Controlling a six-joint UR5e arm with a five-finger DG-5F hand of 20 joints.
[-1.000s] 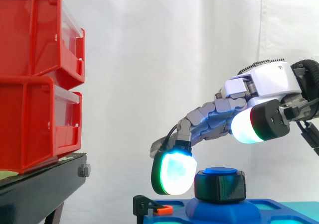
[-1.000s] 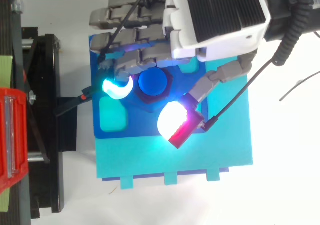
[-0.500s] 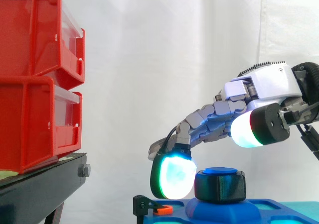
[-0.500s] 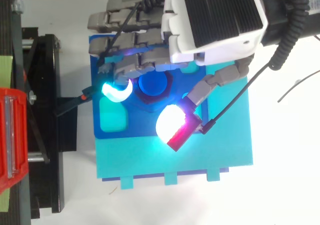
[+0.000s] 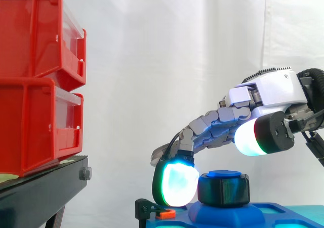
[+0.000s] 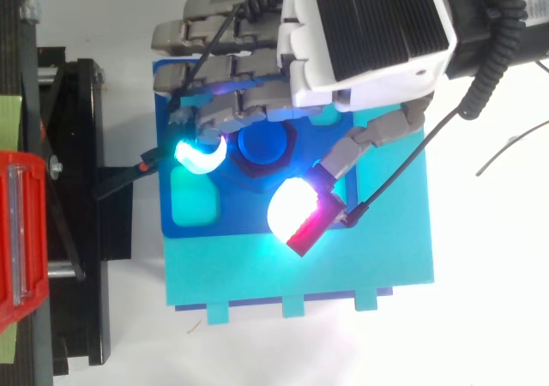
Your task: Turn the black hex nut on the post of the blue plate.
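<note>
White curtain behind. Nut [image 5: 223,191] sits on plate [image 6: 225,219]. Hand [image 5: 268,88] spread: fingertip [image 5: 177,184] beside nut, thumb clear, nothing clamped.

White surface [image 6: 489,317]: bears a cyan board [image 6: 343,274], which lies partly under the hand [image 6: 369,26]; the blue plate [image 6: 193,227] sits at the board's end beneath the hand. Black stand [image 5: 45,187], beyond the hand, away from the arm: bears two red bins [image 5: 35,126], stacked.
</note>
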